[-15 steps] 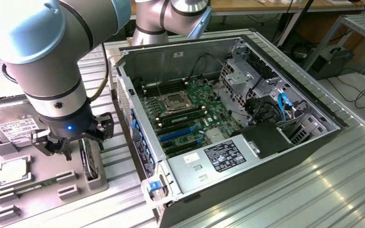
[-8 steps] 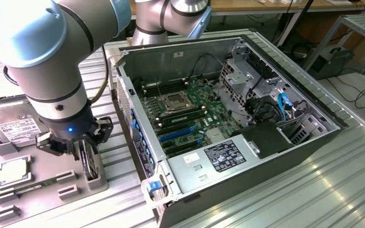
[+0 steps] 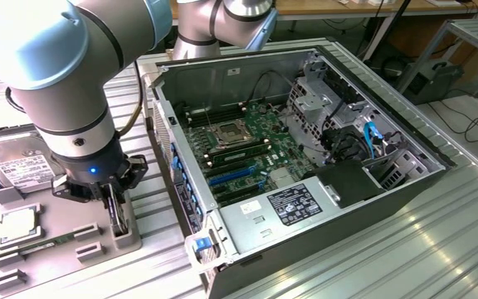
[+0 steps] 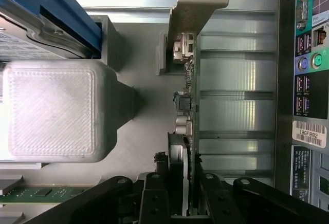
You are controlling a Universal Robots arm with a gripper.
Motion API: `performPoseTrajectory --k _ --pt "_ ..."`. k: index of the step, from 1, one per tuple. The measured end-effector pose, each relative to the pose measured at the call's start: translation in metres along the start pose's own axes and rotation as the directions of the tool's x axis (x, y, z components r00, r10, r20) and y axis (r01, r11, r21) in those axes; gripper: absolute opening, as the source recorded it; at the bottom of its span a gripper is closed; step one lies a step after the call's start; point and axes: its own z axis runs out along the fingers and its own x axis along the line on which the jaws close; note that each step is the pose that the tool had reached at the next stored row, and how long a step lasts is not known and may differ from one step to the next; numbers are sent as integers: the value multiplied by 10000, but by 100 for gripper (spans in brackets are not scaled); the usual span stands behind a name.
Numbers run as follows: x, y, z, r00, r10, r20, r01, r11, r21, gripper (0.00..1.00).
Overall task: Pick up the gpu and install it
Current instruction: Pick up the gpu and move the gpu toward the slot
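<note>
At the lower left of the exterior view, the gpu point(image 3: 122, 225) stands on its long edge in a slot of the grey parts fixture point(image 3: 106, 246). It sits directly under the gripper point(image 3: 112, 200), not off to either side. The card's long axis lies level and runs along the gap between the jaws, roughly toward the frame's lower edge.

The wrist view shows the gpu point(image 4: 189, 88) edge-on as a thin green board studded with small components. Its dark fan housing is at the near end and its silver end bracket point(image 4: 198, 8) at the far end. The gripper point(image 4: 186, 203) straddles the fan end with one of its black fingers point(image 4: 154, 201) against each face. I read this as a grip on the card, which is still seated in its slot.

Past the fixture, a hard drive point(image 3: 15, 165) lies at the exterior view's left. The open computer case point(image 3: 405, 187) fills the centre and right, with its motherboard point(image 3: 239, 143) and expansion slots point(image 3: 234, 177) exposed.
</note>
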Motion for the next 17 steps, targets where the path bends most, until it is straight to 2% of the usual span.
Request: performPoseTrajectory --k 11,17 --pt "-1 1 -9 10000 -1 5 1 10000 -5 28" --pt "-4 6 -149 10000 -1 1 1 10000 -2 28"
